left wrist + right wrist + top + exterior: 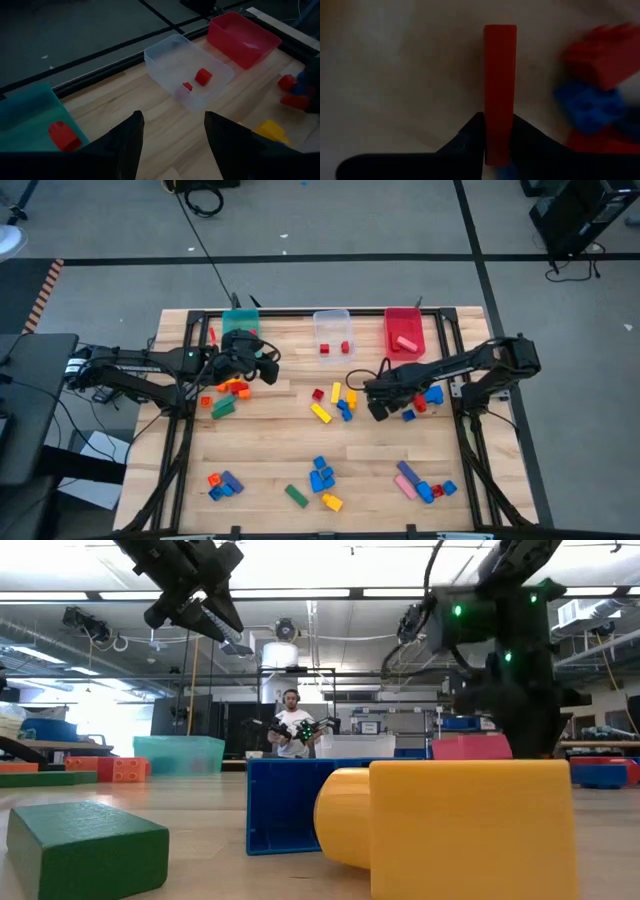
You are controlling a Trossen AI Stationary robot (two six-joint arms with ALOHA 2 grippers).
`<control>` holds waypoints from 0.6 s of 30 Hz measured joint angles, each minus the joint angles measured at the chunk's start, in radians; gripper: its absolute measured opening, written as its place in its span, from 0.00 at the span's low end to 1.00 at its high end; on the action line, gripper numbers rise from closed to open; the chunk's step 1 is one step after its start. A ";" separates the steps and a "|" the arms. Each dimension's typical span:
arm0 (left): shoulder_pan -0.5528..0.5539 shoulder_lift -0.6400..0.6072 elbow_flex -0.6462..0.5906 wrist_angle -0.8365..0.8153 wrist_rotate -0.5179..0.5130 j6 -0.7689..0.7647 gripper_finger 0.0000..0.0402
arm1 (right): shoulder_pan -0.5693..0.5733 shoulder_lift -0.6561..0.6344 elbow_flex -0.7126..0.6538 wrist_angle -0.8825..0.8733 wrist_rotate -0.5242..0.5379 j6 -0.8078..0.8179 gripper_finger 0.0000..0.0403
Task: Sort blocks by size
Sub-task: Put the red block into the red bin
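Observation:
Toy blocks lie in loose groups on the wooden table: orange, red and green ones [228,393] under my left arm, yellow, blue and red ones [335,402] mid-table, and more along the near edge [322,477]. My left gripper [172,132] is open and empty, raised above the table [205,610] near the teal bin [240,323]. My right gripper [499,137] is shut on a thin red bar [500,85], right of the middle group [378,406]. Red and blue blocks [592,100] lie beside the bar. My right gripper pinches the red bar between its two fingers [470,135] at one end [499,145]. The fingers lie along the bar, which sticks straight out past the fingertips. I cannot tell whether the bar is lifted clear of the table.
Three bins stand in a row at the far edge: teal with a red block [62,135], clear [172,50] with two small red blocks [202,76], and red [242,37] with a pink block [405,342]. Bare wood lies between the block groups.

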 joint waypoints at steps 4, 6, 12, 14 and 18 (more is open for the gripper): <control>0.000 0.000 0.000 0.001 -0.008 0.028 0.54 | 0.027 -0.068 0.058 0.009 0.003 -0.031 0.18; 0.000 0.000 0.000 0.001 -0.008 0.038 0.54 | 0.035 -0.102 0.104 0.008 0.031 -0.044 0.18; 0.000 0.000 0.000 0.001 -0.008 0.041 0.54 | 0.009 -0.171 0.265 0.001 0.123 -0.136 0.18; 0.000 0.000 0.000 0.001 -0.008 0.041 0.54 | -0.015 -0.182 0.316 -0.003 0.153 -0.182 0.18; 0.000 0.000 0.000 0.001 -0.007 0.041 0.54 | -0.082 -0.192 0.386 -0.006 0.199 -0.284 0.18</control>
